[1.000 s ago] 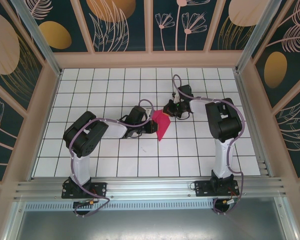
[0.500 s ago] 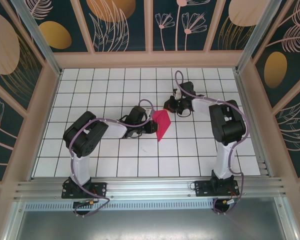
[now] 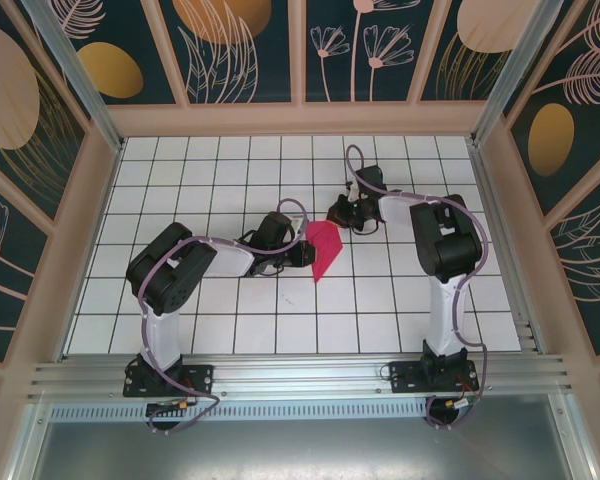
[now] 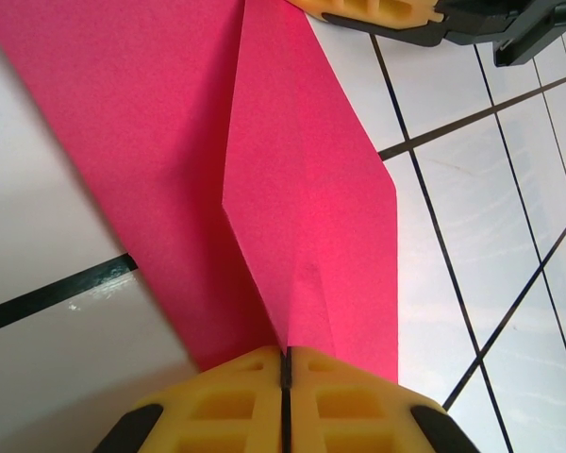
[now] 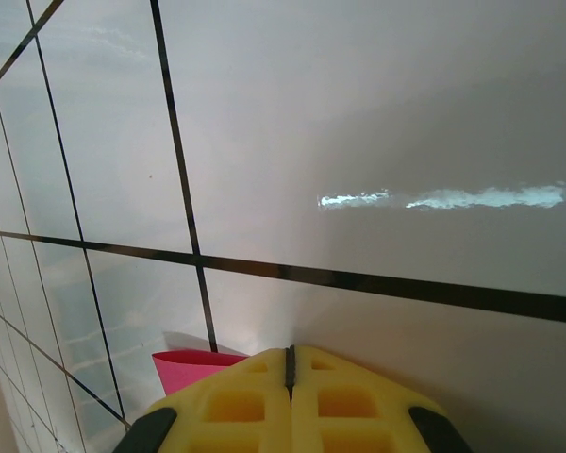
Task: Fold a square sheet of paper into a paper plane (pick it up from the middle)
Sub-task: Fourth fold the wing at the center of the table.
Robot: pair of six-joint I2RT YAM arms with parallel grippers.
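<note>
The magenta-pink sheet of paper (image 3: 325, 250) lies near the middle of the tiled table, creased into a narrower shape with a point toward the near side. In the left wrist view the sheet of paper (image 4: 292, 189) shows a raised centre fold running into my left gripper (image 4: 285, 357), which is shut on that fold. From above, the left gripper (image 3: 308, 252) sits at the sheet's left edge. My right gripper (image 3: 337, 213) sits at the far corner, jaws nearly shut, most likely pinching the paper. Under the right gripper (image 5: 289, 351), a pink corner of the sheet (image 5: 193, 371) peeks out at lower left.
The white tiled table (image 3: 230, 180) stretches to patterned walls on three sides. An aluminium rail (image 3: 300, 375) with both arm bases runs along the near edge. The right gripper's yellow fingers (image 4: 377, 9) show at the top of the left wrist view.
The right gripper drifted a little at the paper's far corner and came back. The paper's far end shifted slightly. The left gripper stayed put, still pinching the fold.
</note>
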